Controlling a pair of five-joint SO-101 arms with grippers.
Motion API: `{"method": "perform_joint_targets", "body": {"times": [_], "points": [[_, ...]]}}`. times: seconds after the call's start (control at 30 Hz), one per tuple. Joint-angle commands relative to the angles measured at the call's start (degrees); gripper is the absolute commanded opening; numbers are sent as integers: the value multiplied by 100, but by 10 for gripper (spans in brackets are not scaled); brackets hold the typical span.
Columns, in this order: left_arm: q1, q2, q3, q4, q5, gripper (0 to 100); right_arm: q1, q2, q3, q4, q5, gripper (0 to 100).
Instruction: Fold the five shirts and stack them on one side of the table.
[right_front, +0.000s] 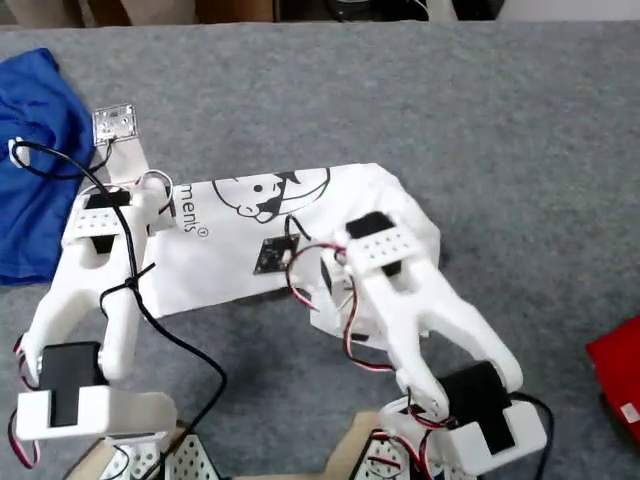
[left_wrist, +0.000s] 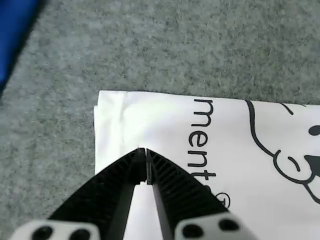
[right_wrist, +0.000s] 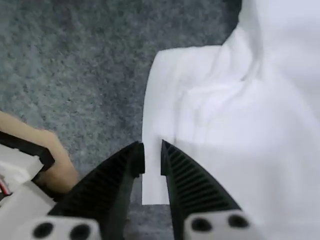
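Clearly, the white shirt (right_front: 225, 262) is laid half folded in the middle of the high view, and it is judged light, soft and limp, so it is best taken at edges or corners. The left gripper (left_wrist: 145, 161) is seen with jaws pressed together on the cloth near the shirt's left edge. A thin hem at the lower edge lies beneath the slightly open jaws of the right gripper (right_wrist: 152, 161).

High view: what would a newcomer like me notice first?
A white cloth shirt with a black cartoon print lies partly folded in the middle of the grey carpeted table. The right end effector is slightly open over its plain edge; the left end effector sits shut over its lettered end. A crumpled blue cloth shirt lies at the high view's left edge.
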Motion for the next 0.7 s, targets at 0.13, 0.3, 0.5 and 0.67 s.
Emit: {"method": "perform_joint_targets", "body": {"times": [0.13, 0.3, 0.5, 0.67], "points": [[-70, 13, -88, -79, 62, 20, -110, -312, 259, -431, -158, 84], [-79, 189, -237, -79, 62, 20, -110, -347, -48, -26, -167, 84], [-88, 286, -299, -79, 53, 20, -4, -734, -435, 202, -273, 86], [-88, 286, -299, -79, 53, 20, 259, -804, -400, 158, -316, 150]]}}
